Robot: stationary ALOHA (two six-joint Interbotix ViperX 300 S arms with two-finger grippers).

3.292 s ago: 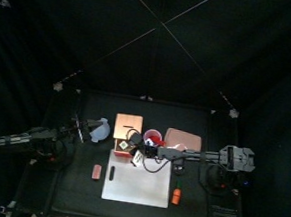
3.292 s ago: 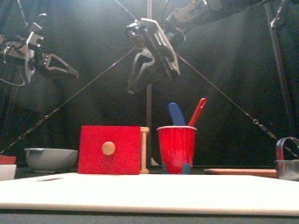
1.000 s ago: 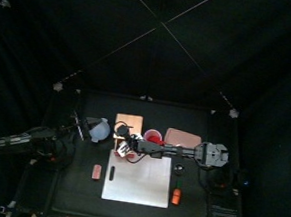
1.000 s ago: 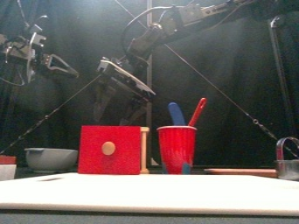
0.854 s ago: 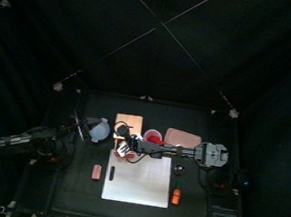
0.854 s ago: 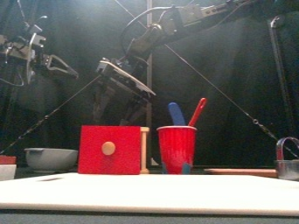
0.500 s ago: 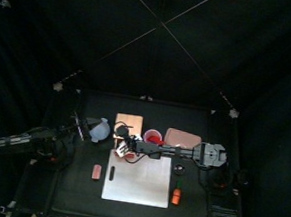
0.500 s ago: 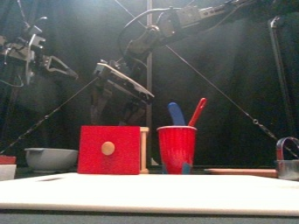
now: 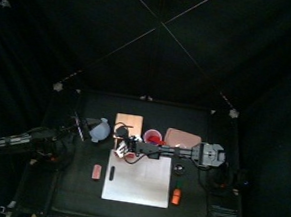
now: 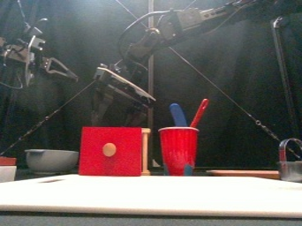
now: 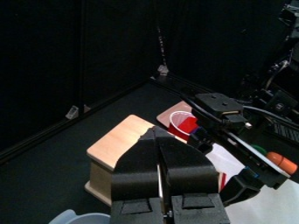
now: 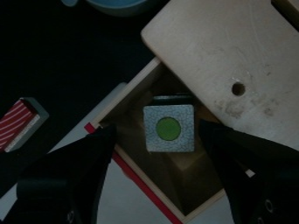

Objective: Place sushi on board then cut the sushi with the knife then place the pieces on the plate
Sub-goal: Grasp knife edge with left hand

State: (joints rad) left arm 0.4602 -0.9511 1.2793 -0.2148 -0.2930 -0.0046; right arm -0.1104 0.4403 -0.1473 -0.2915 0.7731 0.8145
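The sushi (image 12: 170, 127) shows as a grey block with a green centre, lying in the open drawer (image 12: 176, 188) of the wooden box (image 9: 131, 122). My right gripper (image 12: 163, 188) hangs open directly above it, jaws wide on either side and not touching. The same right gripper (image 9: 125, 150) (image 10: 122, 88) hovers above the box (image 10: 115, 151). The white board (image 9: 139, 178) lies in front of the box. The red cup (image 10: 179, 150) holds a blue knife (image 10: 177, 115) and a red knife (image 10: 200, 112). The pink plate (image 9: 182, 138) lies at the back right. My left gripper (image 11: 162, 175) is shut and empty, raised at the left (image 10: 30, 57).
A blue-grey bowl (image 10: 51, 160) stands left of the box. A small red striped toy (image 9: 97, 172) lies left of the board, and an orange toy (image 9: 176, 196) lies at its right front corner. A metal cutter (image 10: 290, 163) shows at the far right.
My right gripper has swung left from above the cup to over the box's drawer, tilted, and come lower, and is now still. The left arm has not moved.
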